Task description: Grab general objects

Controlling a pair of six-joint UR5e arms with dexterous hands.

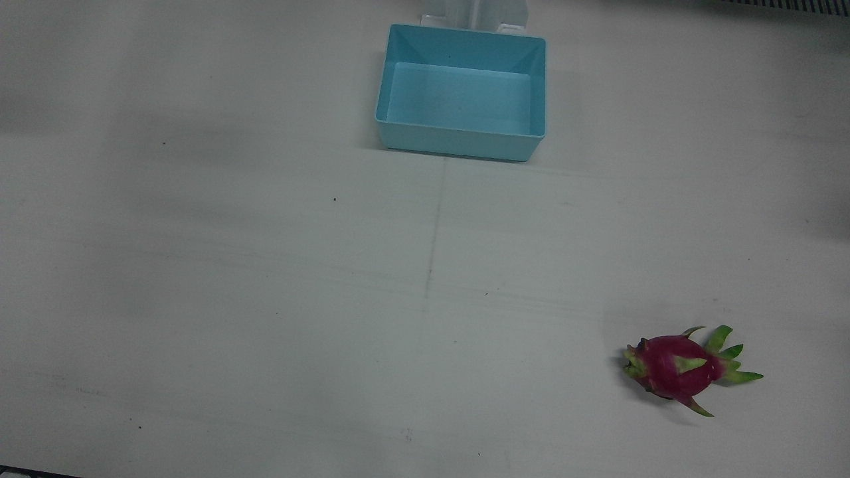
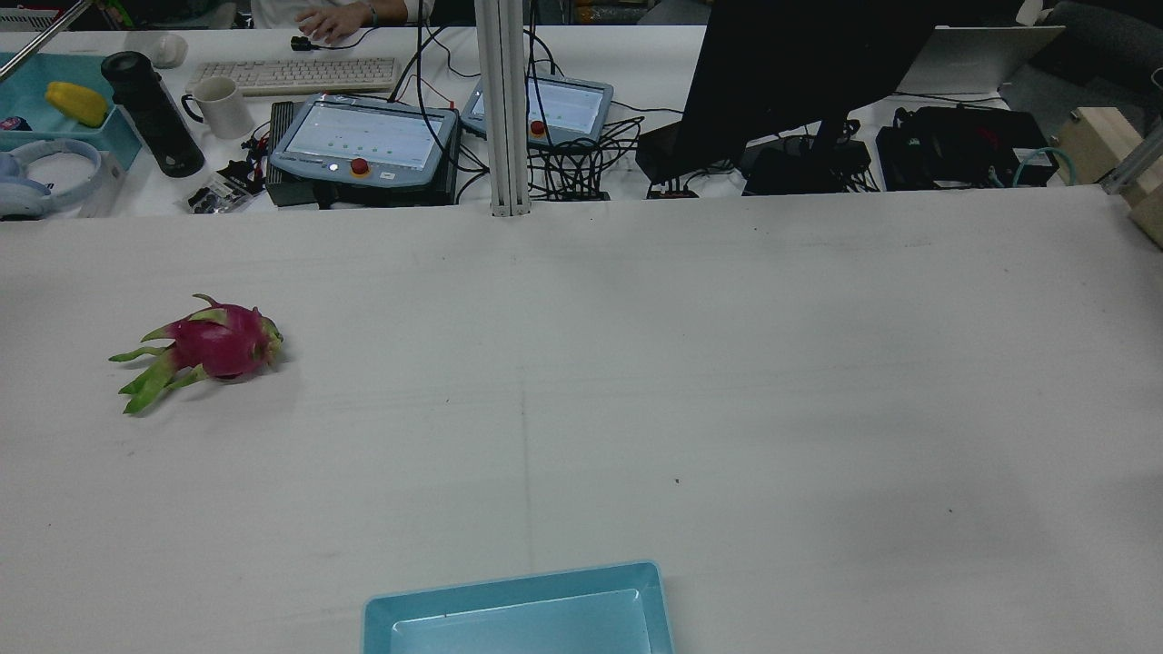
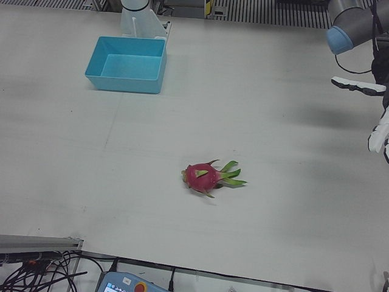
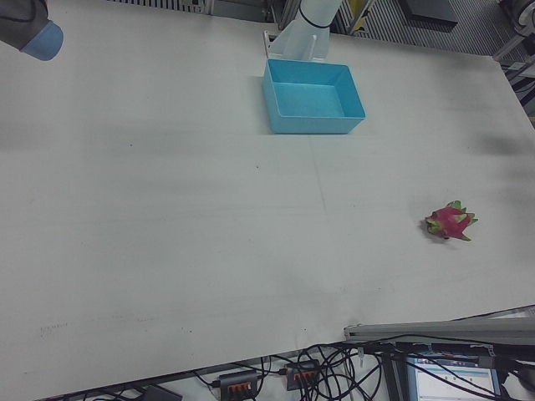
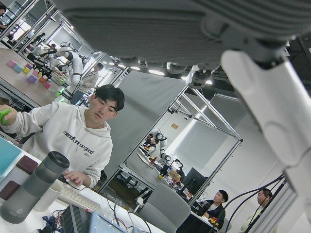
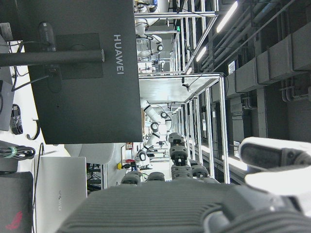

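Lying sideways, a magenta dragon fruit (image 1: 677,368) trails green scales; both hands' fingers are open.

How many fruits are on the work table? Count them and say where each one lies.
1. A single dragon fruit lies on the white table, on the robot's left side, far from the empty blue bin. Nothing could hide another.
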